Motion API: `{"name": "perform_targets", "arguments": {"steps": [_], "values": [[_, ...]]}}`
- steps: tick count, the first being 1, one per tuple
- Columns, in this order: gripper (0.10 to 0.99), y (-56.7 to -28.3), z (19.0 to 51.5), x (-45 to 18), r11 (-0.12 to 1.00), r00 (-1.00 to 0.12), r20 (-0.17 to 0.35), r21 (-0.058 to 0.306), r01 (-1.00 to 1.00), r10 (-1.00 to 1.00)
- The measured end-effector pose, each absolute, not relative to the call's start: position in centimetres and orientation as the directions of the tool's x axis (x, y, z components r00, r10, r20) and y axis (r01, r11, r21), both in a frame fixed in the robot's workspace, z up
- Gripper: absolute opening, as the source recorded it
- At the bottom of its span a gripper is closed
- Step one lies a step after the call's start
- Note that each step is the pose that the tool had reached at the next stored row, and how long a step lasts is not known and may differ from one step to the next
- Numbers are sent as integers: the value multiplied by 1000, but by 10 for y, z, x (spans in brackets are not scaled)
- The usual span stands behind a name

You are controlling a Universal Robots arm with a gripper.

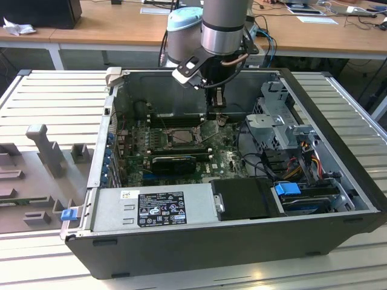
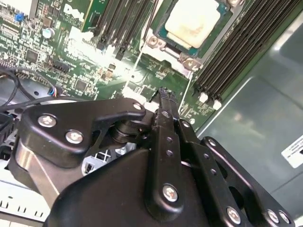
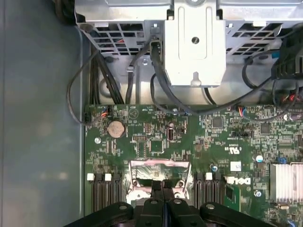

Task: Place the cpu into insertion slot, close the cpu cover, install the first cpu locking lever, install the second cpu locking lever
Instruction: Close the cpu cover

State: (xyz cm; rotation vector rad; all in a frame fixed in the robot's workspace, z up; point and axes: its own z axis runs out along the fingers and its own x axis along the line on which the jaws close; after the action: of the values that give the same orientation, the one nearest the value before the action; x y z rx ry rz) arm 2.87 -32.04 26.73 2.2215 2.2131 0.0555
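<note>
1. Slatted metal table [image 1: 30, 266] carries an open computer case [image 1: 199, 251] lying on its side, with grey fixtures [image 1: 45, 148] beside it on the exterior view's left.
2. Nearest inside the case lies the grey labelled power-supply box [image 1: 151, 206]. A black housing [image 1: 245, 198] sits just beside it, and a blue-tabbed drive [image 1: 289, 188] is further towards the exterior view's right.
3. Beyond them the green circuit board [image 1: 224, 160] holds the insertion slot [image 1: 179, 138]. The cpu [image 2: 191, 22] sits inside it, pale top up, so placing looks done.
4. The cpu cover [image 1: 210, 129] seems to stand tilted up at the slot's edge, so closing it is probably the step in hand.
5. The gripper [image 1: 216, 115] hangs right at that plate, jaws pressed together on nothing in both wrist views [image 3: 163, 183] [image 2: 163, 94]. I cannot tell whether it touches.
6. Closing calls for a gentle downward push on the plate's free edge, kept clear of the chip.
7. Further back a metal drive cage [image 1: 278, 121] holds cables, and wooden desks [image 1: 109, 30] stand behind.
</note>
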Motion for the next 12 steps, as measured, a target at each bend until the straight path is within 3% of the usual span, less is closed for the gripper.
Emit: {"name": "perform_targets", "arguments": {"steps": [12], "values": [[106, -320, 260, 58, -4, 3, 21, 28, 1000, 1000]]}}
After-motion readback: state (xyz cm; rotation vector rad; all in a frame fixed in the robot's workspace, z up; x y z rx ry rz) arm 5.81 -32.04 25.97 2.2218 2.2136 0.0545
